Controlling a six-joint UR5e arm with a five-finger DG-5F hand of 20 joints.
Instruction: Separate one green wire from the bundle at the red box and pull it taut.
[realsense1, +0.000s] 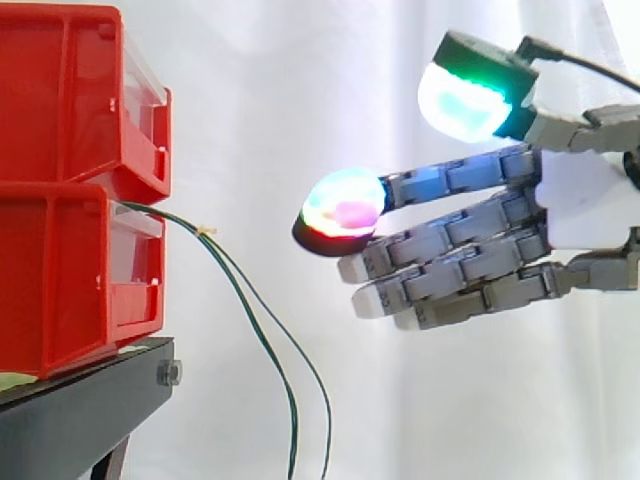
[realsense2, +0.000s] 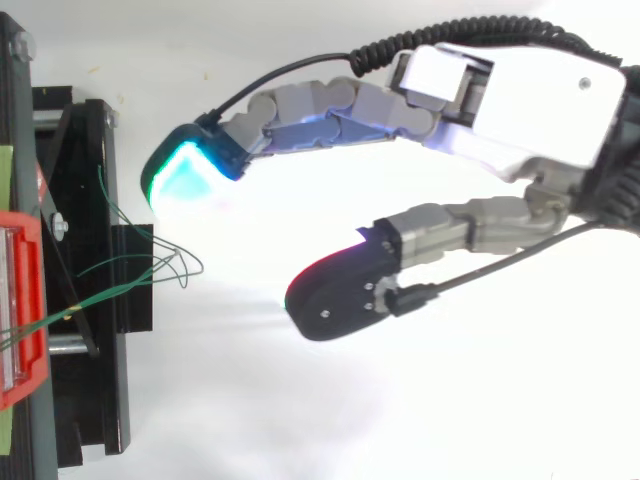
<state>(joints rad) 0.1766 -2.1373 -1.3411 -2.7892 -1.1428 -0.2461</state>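
Two red bins (realsense1: 70, 270) are stacked on a black stand (realsense1: 80, 410) at the left. Thin green wires (realsense1: 255, 320) leave the front of the lower bin, joined by a small pale tie, and hang down in a loose arc past the stand. From above the green wires (realsense2: 150, 268) loop out over the stand's edge. My hand (realsense1: 590, 200) reaches in from the right with straight fingers pointing at the bins and the thumb raised above them. It is open and holds nothing. The leading glowing fingertip (realsense1: 345, 205) is level with the lower bin's top, a short gap right of the wires.
A white curtain hangs behind everything. In the top view the red bin (realsense2: 20, 300) is at the left edge, with the black stand (realsense2: 90, 300) beside it. Open white space lies between the wires and my hand (realsense2: 530, 90).
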